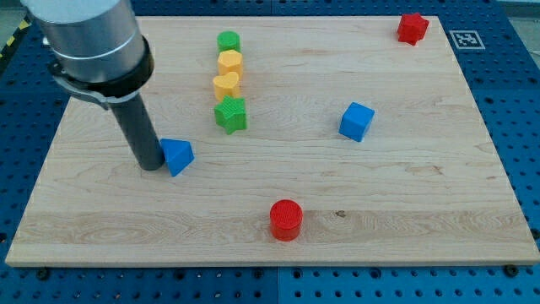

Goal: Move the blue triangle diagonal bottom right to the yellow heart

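The surface (405, 211) was a pale wooden board with a visible grain, lying on a blue perforated bench that showed past its edges on every side. Near the bottom edge, close to the middle, stood a red cylinder (286, 219), well apart from everything else.

Further up, toward the left edge, the blue triangle (178, 156) sat with my tip (152, 165) just beside it on the view's left, touching or very nearly touching it. The dark rod rose from there to the grey arm housing, which covered the top left corner of the surface. There was no claw on this arm, so no claw state could be told.

Right of the middle of the surface lay a blue cube (357, 121), alone. Above and to the right of the blue triangle ran a short column of four blocks, each touching or just beside the next: a green star (230, 115) nearest, then the yellow heart (225, 85), then a yellow hexagon (229, 62), then a green cylinder (228, 40) close to the top edge.

In the top right corner sat a red star-like block (413, 28). Beyond that corner, on the bench, lay a small black-and-white marker tag (466, 39).
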Controlling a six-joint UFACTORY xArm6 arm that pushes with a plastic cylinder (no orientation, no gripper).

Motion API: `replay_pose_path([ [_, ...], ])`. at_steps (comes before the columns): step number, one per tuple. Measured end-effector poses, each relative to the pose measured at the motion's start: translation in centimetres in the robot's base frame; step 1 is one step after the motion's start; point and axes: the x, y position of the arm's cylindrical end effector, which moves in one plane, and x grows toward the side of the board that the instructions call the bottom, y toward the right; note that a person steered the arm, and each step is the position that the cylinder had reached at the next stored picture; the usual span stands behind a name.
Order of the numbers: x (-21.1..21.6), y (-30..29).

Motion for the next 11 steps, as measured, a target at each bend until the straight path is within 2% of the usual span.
replay_pose_path([
  [3, 0.0, 9.0],
  [5, -0.4, 6.7],
  [8, -1.9, 7.1],
  [11, -1.9, 17.3],
])
